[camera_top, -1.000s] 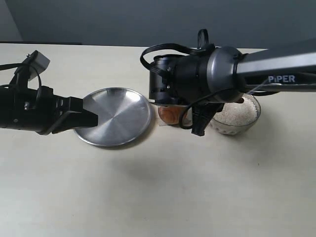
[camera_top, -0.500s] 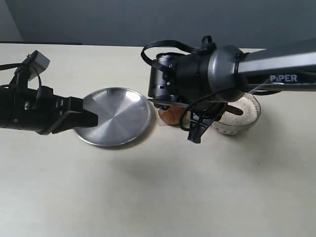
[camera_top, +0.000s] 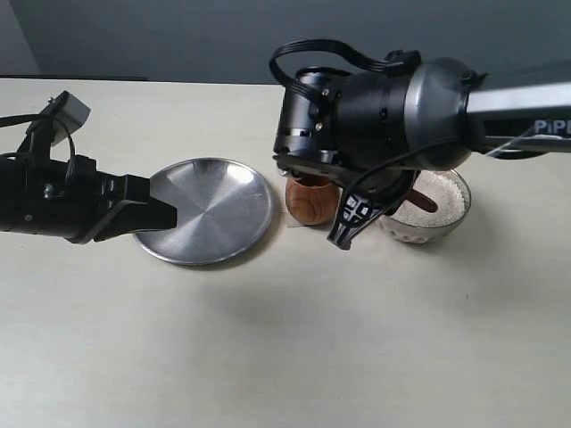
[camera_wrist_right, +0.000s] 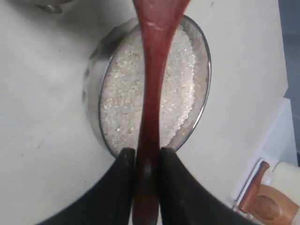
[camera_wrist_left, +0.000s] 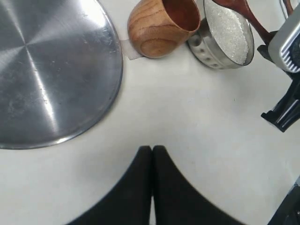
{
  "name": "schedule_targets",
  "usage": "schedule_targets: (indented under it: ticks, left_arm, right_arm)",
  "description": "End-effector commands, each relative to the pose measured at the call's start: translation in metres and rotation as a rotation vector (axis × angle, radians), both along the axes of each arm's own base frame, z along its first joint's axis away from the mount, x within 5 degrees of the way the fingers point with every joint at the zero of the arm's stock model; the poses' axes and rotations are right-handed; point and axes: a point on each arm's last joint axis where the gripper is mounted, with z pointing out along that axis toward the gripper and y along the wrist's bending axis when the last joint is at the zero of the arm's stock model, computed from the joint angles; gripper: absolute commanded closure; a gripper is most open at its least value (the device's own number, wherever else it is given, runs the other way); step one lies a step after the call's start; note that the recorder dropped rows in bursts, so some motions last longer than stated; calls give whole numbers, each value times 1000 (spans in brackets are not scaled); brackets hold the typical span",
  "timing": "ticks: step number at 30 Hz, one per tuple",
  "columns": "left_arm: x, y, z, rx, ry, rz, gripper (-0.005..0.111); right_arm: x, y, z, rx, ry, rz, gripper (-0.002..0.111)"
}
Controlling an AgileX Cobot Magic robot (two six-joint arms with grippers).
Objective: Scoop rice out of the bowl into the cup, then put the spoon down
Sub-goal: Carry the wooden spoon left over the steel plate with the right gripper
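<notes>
**Wooden spoon held over the rice bowl**

We see the right tool (camera_wrist_right: 146, 153) clamped on the long handle of the dark reddish-brown spoon (camera_wrist_right: 152, 84), one black finger pressed to each side of it. The handle runs out across the rice (camera_wrist_right: 178, 79), a white heap that fills the shiny steel bowl (camera_wrist_right: 91, 93) nearly to its rim. The spoon's wide end is cut off by the frame edge, and we cannot tell whether the wood touches the grains.

In the exterior view the bowl stands right of centre on the pale worktop (camera_top: 285, 339). It is partly covered by the bulky black and grey wrist of the right arm (camera_top: 384, 116), which reaches in from the right edge. The wooden cup (camera_top: 308, 203) stands upright at the centre of that frame, just beside the bowl on its left. In the left wrist view the two look to be touching or very nearly so, and we see the cup's reddish inner wall but not its bottom. A flat round steel plate (camera_top: 210, 209) lies left of centre, just beside the cup, with a small pale scrap (camera_wrist_left: 131, 49) on the worktop between them.

The left tool (camera_wrist_left: 152, 149) is closed, its two black fingers pressed together with nothing between them. It hangs at the left of the exterior frame, its tips at the plate's left rim, well apart from cup, bowl and spoon.
</notes>
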Motion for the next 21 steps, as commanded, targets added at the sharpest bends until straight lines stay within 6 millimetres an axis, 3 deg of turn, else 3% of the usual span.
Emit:
schedule_targets:
  ticks: [1,8,21]
  left_arm:
    - [1,-2,2,-22,-2,0,106]
    - [0,-2,2,-23,-2,-2,106]
    - [0,-2,2,-23,-2,-2,106]
  right_arm:
    - [0,-1,0,96,-29,-84,109]
    - [10,3,-3,351,-21,-208,109]
    - [13,28,-5,640,-9,-177,109]
